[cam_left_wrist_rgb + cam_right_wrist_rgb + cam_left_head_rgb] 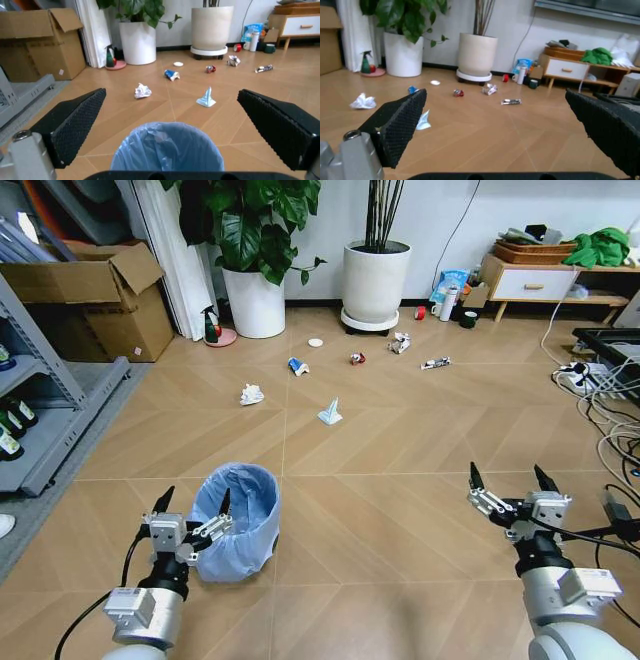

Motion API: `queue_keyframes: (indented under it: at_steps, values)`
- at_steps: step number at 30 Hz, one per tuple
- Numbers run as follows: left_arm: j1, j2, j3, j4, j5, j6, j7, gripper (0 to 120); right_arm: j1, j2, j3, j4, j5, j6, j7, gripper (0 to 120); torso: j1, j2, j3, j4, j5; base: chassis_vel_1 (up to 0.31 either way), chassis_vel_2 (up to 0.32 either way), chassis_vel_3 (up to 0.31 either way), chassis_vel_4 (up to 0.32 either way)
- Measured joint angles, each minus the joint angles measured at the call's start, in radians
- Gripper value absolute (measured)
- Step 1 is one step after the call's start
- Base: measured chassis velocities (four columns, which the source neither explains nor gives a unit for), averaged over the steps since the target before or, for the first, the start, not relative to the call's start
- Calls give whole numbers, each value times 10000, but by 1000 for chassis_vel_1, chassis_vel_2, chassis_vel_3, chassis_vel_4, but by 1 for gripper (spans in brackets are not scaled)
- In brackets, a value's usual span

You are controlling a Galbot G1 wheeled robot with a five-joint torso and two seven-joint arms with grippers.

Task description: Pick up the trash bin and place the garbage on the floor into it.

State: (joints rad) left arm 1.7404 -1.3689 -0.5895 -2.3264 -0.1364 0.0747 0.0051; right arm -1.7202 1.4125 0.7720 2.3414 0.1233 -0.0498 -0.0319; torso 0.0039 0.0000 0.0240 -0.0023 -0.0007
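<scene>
The trash bin (237,520), small and lined with a crinkly light-blue bag, stands upright on the floor (400,480) at the near left. My left gripper (195,498) is open just behind its near rim. In the left wrist view the bin (167,150) sits low between the spread fingers (80,120), and nothing is gripped. My right gripper (507,472) hangs open over bare floor at the near right. Garbage lies farther out: a paper wad (251,394), a pointed white scrap (330,413), a blue-white can (297,366), a white disc (316,342), a red can (357,359) and wrappers (400,342).
Two large white plant pots (254,302) (376,280) stand at the back wall, with a green spray bottle (211,325) beside them. A cardboard box (95,300) and a metal shelf (40,410) line the left. Cables (600,390) lie on the right, near a low cabinet (535,280).
</scene>
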Motion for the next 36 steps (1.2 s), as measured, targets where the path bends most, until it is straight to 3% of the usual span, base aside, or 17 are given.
queue_keyframes:
  at_steps: [14,28,36]
  values:
    - [-17,248,-5,-66,-267,798,-216,100,-70,-119,-149,254,614,-437,162,100,0,0,0,0,-1,0,0,0,0]
    - [-168,338,-44,48,-380,850,-313,100,-31,51,-232,257,842,-529,299,100,0,0,0,0,-1,0,0,0,0]
    - [-545,808,-31,197,-594,1115,-512,100,-46,-42,-230,241,938,-573,317,100,0,0,0,-1,-1,0,0,0,0]
